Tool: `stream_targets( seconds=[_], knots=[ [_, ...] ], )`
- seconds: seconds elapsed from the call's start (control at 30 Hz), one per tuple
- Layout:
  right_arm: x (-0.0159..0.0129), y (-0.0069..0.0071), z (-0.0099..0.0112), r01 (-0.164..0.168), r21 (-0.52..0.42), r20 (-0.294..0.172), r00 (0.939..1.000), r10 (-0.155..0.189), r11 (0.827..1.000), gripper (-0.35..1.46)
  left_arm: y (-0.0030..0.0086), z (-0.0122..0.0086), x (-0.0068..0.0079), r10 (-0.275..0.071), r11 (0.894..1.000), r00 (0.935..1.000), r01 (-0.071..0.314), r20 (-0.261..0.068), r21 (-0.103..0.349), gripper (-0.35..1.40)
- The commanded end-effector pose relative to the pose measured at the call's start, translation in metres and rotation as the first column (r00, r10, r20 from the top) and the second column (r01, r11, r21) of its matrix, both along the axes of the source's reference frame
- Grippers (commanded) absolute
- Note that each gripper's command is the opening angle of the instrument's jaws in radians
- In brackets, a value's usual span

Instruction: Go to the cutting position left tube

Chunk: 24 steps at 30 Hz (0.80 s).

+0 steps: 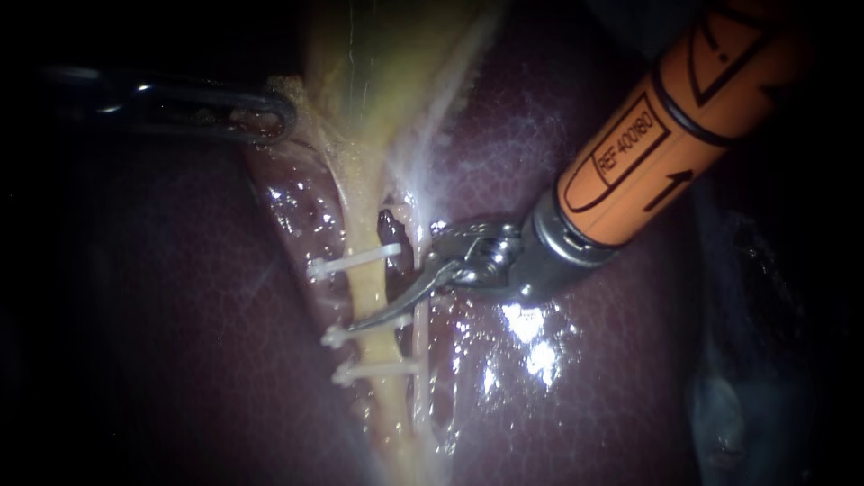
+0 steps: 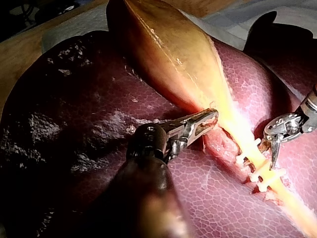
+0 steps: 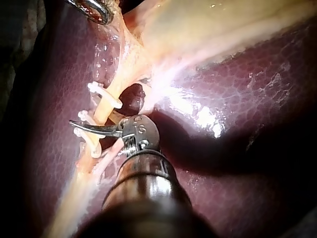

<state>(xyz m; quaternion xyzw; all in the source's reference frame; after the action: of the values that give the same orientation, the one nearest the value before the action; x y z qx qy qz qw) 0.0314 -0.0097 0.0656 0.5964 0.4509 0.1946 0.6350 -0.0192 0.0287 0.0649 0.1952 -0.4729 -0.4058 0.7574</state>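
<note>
The pale yellow left tube (image 1: 371, 292) is seen running down from the yellow-green gallbladder (image 1: 378, 63) over the dark red, wet liver (image 1: 180, 315), w/ a thinner whitish strand (image 1: 419, 346) just beside it, on its right in the endoscope view. Three white plastic clips (image 1: 355, 260) are set across the left tube: one nearer the gallbladder, two close together further along. The right instrument (image 1: 378, 315), an orange-sleeved shaft w/ a steel wrist and thin curved blades, is laid across the left tube btwn the upper clip and the lower pair, its tip right by the middle clip. Its blades are seen parted, w/ one across the front of the tube and the other going behind it. The left instrument (image 1: 279, 115), a dark shaft w/ slotted metal jaws, is placed at the gallbladder's edge near its narrow end, well apart from the clips. Its jaws are closed on that edge, which is shown best in the left wrist view. Beyond the liver in that view, a tan wooden board (image 2: 15, 54) and a pale cloth (image 2: 74, 25) are seen.
</note>
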Motion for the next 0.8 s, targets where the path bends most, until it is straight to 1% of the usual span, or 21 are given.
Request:
stream_targets(
  seconds=[0.03, 0.1, 0.17, 0.23, 0.33, 0.47, 0.57, 0.7, 0.8],
  knots=[
    [0.0003, 0.0000, 0.0000, -0.006, 0.000, -0.002, 1.0000, 0.006, 1.000, 1.33, 0.0000, 0.0000, 0.0000, 0.000, 1.000, 1.0000, 0.000, 0.000, 0.000, -0.35],
    [0.0011, 0.0000, 0.0000, -0.015, -0.010, -0.018, 0.9997, 0.015, 1.000, 1.33, 0.0000, 0.0000, 0.0000, 0.000, 1.000, 1.0000, 0.000, 0.000, 0.000, -0.35],
    [0.0016, 0.0001, 0.0000, -0.029, -0.032, -0.047, 0.9985, 0.028, 0.999, 1.33, 0.0000, 0.0000, 0.0000, 0.000, 1.000, 1.0000, 0.000, 0.000, 0.000, -0.35],
    [0.0022, 0.0002, 0.0001, -0.045, -0.070, -0.083, 0.9958, 0.039, 0.997, 1.33, 0.0000, 0.0000, 0.0000, 0.002, 1.000, 1.0000, -0.002, 0.002, 0.001, -0.35],
    [0.0028, 0.0002, 0.0001, -0.054, -0.108, -0.110, 0.9931, 0.042, 0.993, 1.33, 0.0000, 0.0000, 0.0000, 0.002, 1.000, 1.0000, -0.002, 0.002, 0.001, -0.35],
    [0.0033, 0.0001, -0.0003, -0.065, -0.126, -0.133, 0.9899, 0.048, 0.990, 1.33, 0.0000, 0.0000, 0.0000, 0.002, 1.000, 1.0000, -0.002, 0.002, 0.001, -0.35],
    [0.0035, 0.0000, -0.0012, -0.081, -0.108, -0.155, 0.9858, 0.064, 0.991, 1.33, 0.0000, 0.0000, 0.0000, 0.002, 1.000, 1.0000, -0.002, 0.002, 0.001, -0.35],
    [0.0038, 0.0000, -0.0036, -0.101, -0.077, -0.188, 0.9785, 0.085, 0.992, 1.33, 0.0000, 0.0000, 0.0000, 0.002, 1.000, 1.0000, -0.002, 0.002, 0.001, -0.35],
    [0.0039, 0.0003, -0.0054, -0.103, -0.071, -0.198, 0.9762, 0.087, 0.992, 1.33, 0.0000, 0.0000, 0.0000, 0.002, 1.000, 1.0000, -0.002, 0.002, 0.001, -0.35]
  ],
)
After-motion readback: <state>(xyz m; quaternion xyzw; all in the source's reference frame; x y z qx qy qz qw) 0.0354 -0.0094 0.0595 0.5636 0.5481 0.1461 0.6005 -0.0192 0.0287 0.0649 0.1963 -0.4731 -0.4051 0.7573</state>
